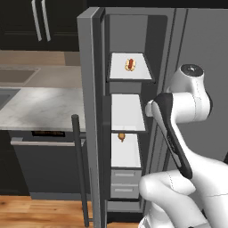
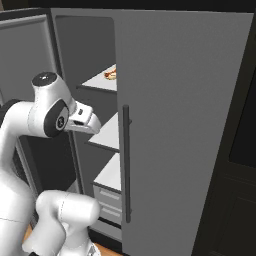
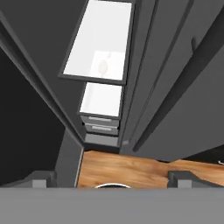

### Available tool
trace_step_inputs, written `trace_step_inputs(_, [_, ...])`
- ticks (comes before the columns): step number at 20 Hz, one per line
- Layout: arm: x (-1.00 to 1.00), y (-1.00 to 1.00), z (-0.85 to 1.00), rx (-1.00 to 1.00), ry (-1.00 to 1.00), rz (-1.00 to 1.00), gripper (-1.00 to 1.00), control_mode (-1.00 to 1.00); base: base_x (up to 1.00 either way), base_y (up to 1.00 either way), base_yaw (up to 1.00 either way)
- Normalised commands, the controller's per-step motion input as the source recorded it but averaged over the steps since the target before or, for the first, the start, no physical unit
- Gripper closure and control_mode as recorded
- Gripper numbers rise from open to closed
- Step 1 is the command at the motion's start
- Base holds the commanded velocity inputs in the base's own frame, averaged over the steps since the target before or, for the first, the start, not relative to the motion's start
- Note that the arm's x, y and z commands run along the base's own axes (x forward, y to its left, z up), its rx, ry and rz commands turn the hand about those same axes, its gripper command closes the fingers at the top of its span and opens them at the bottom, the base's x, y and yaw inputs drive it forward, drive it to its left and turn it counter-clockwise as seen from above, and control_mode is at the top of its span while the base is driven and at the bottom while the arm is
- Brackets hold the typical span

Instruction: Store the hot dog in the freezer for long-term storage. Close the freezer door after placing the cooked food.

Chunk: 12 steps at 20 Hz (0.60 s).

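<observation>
freezer door (image 1: 89, 111): matt grey metal look, smooth | shelves (image 1: 127, 111): smooth white plastic look | counter (image 1: 40, 107): pale marbled stone, slight sheen | floor (image 3: 131, 168): warm wood planks | cabinets (image 1: 40, 22): black, matt

One hot dog (image 1: 130, 65); three white shelves (image 1: 127, 112); two drawers (image 1: 125, 183).

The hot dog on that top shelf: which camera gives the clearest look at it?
The left base view. There the hot dog lies in full sight on the top white shelf of the freezer. In the right base view the plain grey door hides most of it. In the hand view I cannot make it out.
</observation>
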Motion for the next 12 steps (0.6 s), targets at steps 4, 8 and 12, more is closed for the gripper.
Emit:
trace_step_inputs(4, [-0.01, -0.19, -0.34, 0.00, 0.25, 0.06, -1.00, -1.00, 0.00, 0.00, 0.00])
trace_step_inputs(8, [-0.06, -0.04, -0.26, 0.00, 0.25, 0.01, -1.00, -1.00, 0.00, 0.00, 0.00])
trace_step_inputs(12, [-0.01, 0.00, -0.26, 0.00, 0.29, 0.00, -1.00, -1.00, 0.00, 0.00, 0.00])
